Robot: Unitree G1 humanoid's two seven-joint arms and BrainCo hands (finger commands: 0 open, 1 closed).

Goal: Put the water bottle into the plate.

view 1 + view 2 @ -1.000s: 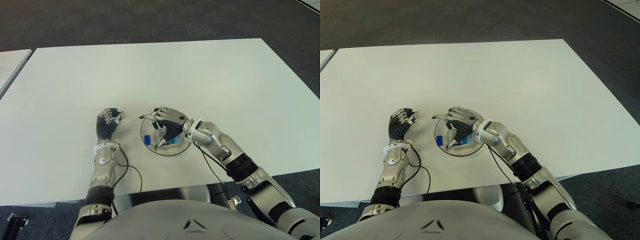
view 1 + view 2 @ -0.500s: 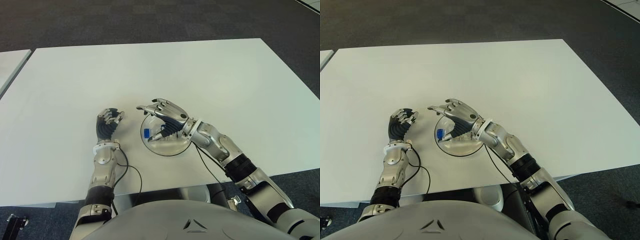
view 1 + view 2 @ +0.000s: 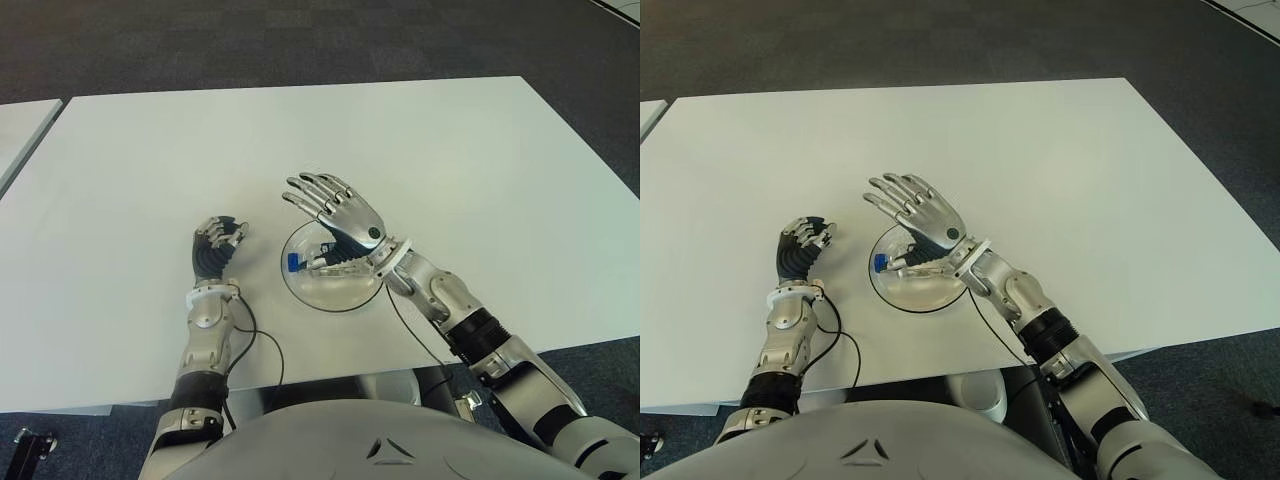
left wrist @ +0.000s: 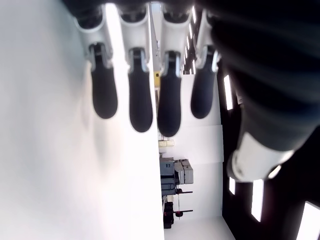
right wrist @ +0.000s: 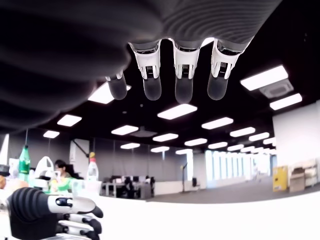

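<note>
- The water bottle (image 3: 318, 262) lies on its side in the clear plate (image 3: 300, 291), under the palm of the right hand (image 3: 345, 222).
- That hand holds nothing — fingers spread, tilted up.
- Best lifted straight up and clear, so no fingertip nudges the bottle.
- The left hand (image 3: 215, 248) shows left of the plate, fingers curled, empty.

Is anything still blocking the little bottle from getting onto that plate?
Nothing visible does. The water bottle already lies on its side inside the plate. The right hand is above it with fingers spread, holding nothing. The left hand shows to the left of the plate, curled.
</note>
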